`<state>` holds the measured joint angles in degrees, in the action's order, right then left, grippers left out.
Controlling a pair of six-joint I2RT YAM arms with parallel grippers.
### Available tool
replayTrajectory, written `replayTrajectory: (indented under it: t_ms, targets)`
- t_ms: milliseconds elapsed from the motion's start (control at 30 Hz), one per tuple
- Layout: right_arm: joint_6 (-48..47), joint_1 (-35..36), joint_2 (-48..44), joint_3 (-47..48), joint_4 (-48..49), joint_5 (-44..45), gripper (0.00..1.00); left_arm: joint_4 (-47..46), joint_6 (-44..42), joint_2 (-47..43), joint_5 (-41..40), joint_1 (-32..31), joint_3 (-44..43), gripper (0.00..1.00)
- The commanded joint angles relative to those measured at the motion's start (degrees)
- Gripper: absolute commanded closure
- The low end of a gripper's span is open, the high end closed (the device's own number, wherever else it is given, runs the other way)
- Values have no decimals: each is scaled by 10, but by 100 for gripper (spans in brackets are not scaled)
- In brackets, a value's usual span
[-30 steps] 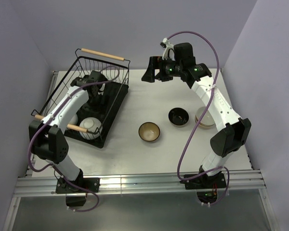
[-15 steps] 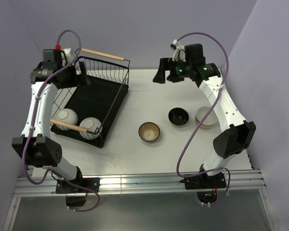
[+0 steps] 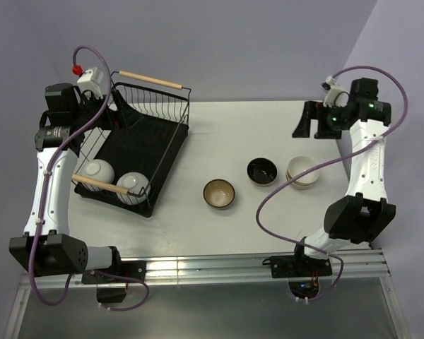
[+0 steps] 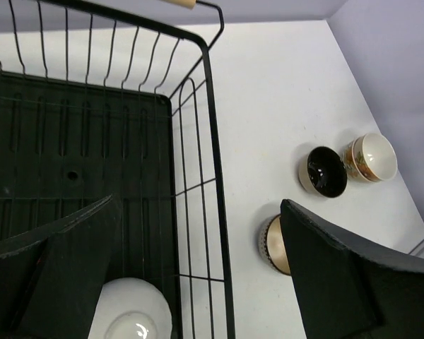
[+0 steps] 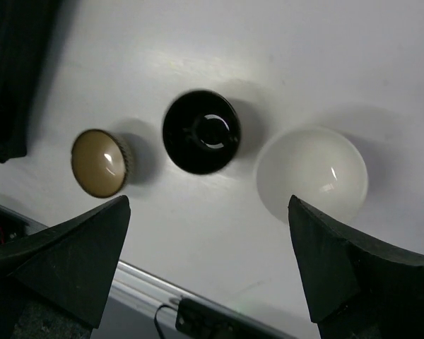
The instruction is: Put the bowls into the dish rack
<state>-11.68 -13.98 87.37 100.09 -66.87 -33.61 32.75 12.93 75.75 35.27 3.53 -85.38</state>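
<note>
Seen from above, the dish rack point(image 3: 145, 141) lies under the left gripper point(image 3: 104, 113). Two white bowls point(image 3: 99, 169) sit rim-down at its end farthest from that gripper, likely to drain and to leave room. In the left wrist view the gripper is spread wide and empty above the rack's wire wall. The right gripper point(image 5: 208, 200), equally wide and empty, moves fast high over the worktop point(image 5: 198, 42), probably towards the stacked cream bowls. The brown bowl point(image 5: 99, 162), black bowl point(image 5: 201, 131) and cream bowl point(image 5: 312, 173) lie below, beyond its fingertips.

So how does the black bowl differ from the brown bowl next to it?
The black bowl is glossy black inside; the brown bowl is tan inside. The black bowl sits beside the stacked cream bowls; the brown bowl sits nearer the dish rack. Both stand upright, alike in size.
</note>
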Motion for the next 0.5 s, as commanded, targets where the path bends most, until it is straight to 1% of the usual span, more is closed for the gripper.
replayTrajectory:
  t_ms: [0, 33, 100, 200, 233, 267, 400, 467]
  targets:
    - [-77, -62, 16, 5, -102, 4, 1, -42, 10, -8, 36, 2, 17, 1]
    - [-75, -82, 18, -3, -107, 19, 2, -44, 10, -9, 38, 2, 23, 0]
    - [-73, -94, 24, -37, -108, 64, 6, -53, 11, -17, 39, 1, 32, 1]
    - [-59, -110, 13, -94, -72, 110, 11, -58, 15, -26, 28, 1, 42, 1]
    - [-49, -111, 11, -106, -49, 119, 13, -58, 15, -27, 28, 1, 45, 0]
    - [-44, -111, 10, -117, -39, 126, 17, -59, 17, -30, 26, 2, 49, 0]
    - [-14, -111, 21, -152, -1, 158, 25, -59, 23, -38, 19, 1, 72, 0]
    - [-6, -110, 28, -164, 24, 181, 30, -43, 22, -39, 5, 2, 74, 0]
